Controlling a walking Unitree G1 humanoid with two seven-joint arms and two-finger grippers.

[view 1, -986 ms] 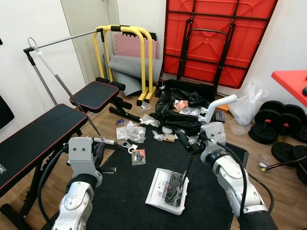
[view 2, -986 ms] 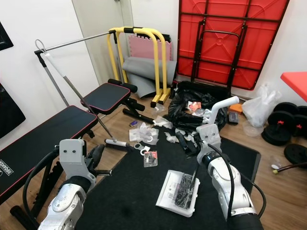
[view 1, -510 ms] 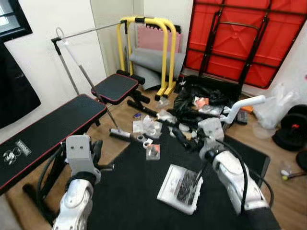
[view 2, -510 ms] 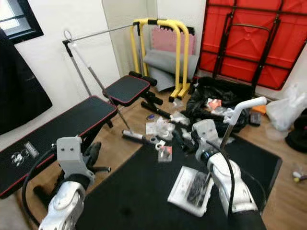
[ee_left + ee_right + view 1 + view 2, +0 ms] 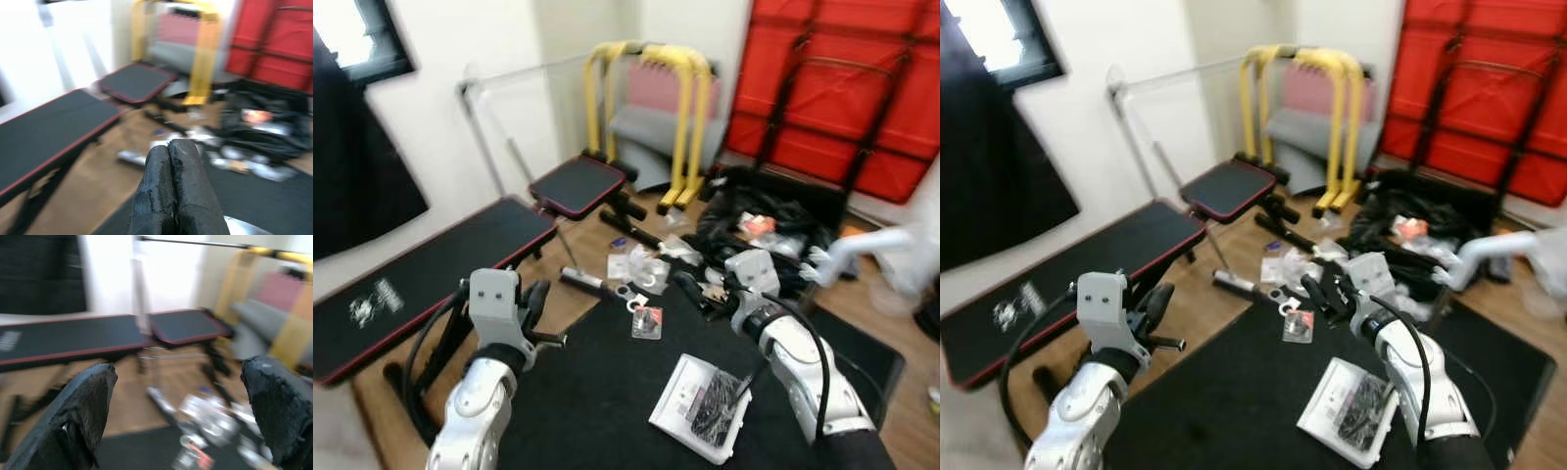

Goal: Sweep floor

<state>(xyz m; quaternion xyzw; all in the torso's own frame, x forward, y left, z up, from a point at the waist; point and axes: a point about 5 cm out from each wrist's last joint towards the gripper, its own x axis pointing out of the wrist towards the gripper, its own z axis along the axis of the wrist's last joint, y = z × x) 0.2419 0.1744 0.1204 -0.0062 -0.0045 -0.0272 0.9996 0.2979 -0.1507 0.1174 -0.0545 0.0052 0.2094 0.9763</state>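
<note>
Looking over a messy gym room: litter (image 5: 646, 269) strewn on the wood floor at the far edge of the black mat (image 5: 597, 392), more of it spilling from a black bin bag (image 5: 759, 230) beyond. Broom (image 5: 579, 281) leans w/ its head on the floor beside the litter, handle running up toward the bar on the wall, just past the black bench (image 5: 431, 269). White dustpan (image 5: 705, 406) w/ dark debris lies on the mat, near the robot. Left gripper (image 5: 168, 152) is pinched closed, nothing in it. Right gripper (image 5: 178, 396) is spread wide, nothing btwn the fingers. Step looks like approach: no tool in hand yet. Next move prob calls for stepping up to the broom and taking its handle.
</note>
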